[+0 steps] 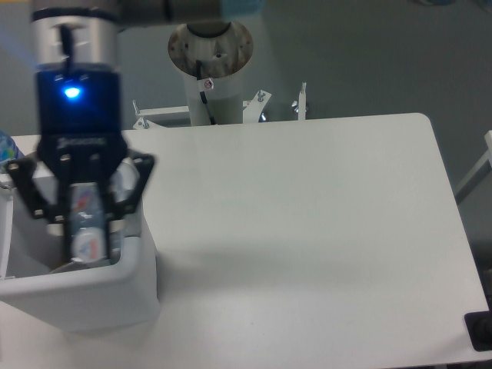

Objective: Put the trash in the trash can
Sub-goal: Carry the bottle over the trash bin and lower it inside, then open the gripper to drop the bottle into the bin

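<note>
Clear crushed plastic bottle with a purple-red label [86, 227] hangs clamped in the black two-finger gripper [83, 231] at the frame's left, long axis roughly upright, directly over the large white plastic trash can's [115, 288] open mouth; release needs only opening.

I count one gripper [83, 231] on one arm. I count one crushed plastic bottle [85, 223] between its fingers. I count one white trash can [92, 296], and inside it one pale flat piece [65, 265] that I cannot identify with certainty. I count one blue-patterned bottle [6, 147], only partly visible at the left edge. I count one white table [307, 231] and one robot base column [211, 69] behind it.
</note>
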{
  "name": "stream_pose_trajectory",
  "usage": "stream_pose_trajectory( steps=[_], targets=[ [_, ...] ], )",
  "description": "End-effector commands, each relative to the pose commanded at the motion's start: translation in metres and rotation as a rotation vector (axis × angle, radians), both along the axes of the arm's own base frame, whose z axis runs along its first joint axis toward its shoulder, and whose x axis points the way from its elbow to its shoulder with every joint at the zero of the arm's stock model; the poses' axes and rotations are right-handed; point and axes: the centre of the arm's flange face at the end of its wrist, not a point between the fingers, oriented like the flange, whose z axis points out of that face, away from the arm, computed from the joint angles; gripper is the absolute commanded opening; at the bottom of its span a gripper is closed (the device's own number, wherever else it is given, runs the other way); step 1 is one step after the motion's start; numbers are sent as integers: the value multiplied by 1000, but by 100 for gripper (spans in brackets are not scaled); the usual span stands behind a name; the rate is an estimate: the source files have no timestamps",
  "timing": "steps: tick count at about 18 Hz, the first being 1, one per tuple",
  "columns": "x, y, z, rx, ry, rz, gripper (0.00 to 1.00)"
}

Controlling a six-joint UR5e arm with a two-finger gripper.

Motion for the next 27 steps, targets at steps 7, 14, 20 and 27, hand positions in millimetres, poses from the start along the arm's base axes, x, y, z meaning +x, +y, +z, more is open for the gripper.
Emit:
stream_pose_trajectory(
  steps=[7, 14, 20, 27],
  targets=[
    [8, 6, -7, -11, -1, -16, 41],
    [9, 6, -19, -33, -9, -20, 41],
    [14, 7, -25, -45, -12, -27, 47],
    [17, 9, -31, -53, -15, -30, 45]
  ],
)
